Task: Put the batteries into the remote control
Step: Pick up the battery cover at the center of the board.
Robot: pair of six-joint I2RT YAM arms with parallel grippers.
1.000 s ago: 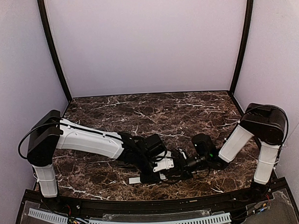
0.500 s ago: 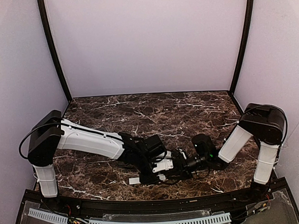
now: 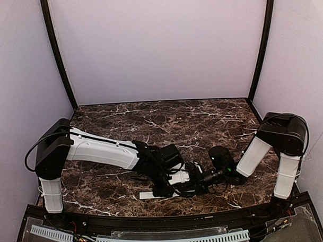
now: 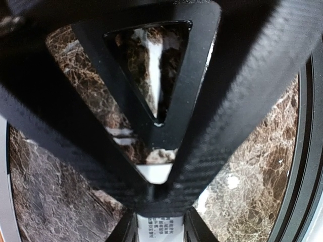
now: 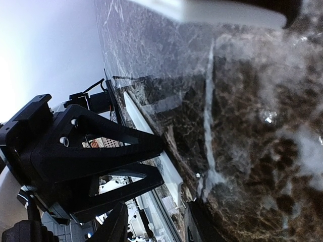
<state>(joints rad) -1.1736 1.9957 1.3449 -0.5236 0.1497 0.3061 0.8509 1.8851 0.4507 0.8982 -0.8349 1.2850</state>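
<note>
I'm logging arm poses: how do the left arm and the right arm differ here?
The left arm stretches long and low over the table, white link nearly level; the right arm is tucked short, white link sloping steeply down. The left arm reaches further inward than the right arm. Both end near the white remote.

remote control point(image 3: 151, 195): slim white bar, lying flat

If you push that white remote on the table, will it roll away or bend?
Probably neither. The remote control lies flat on the table as a slim, straight bar, so it should slide, not roll. The marble looks glossy, so an off-centre push might spin it. Lying so low, it may be tricky to pinch up.
</note>
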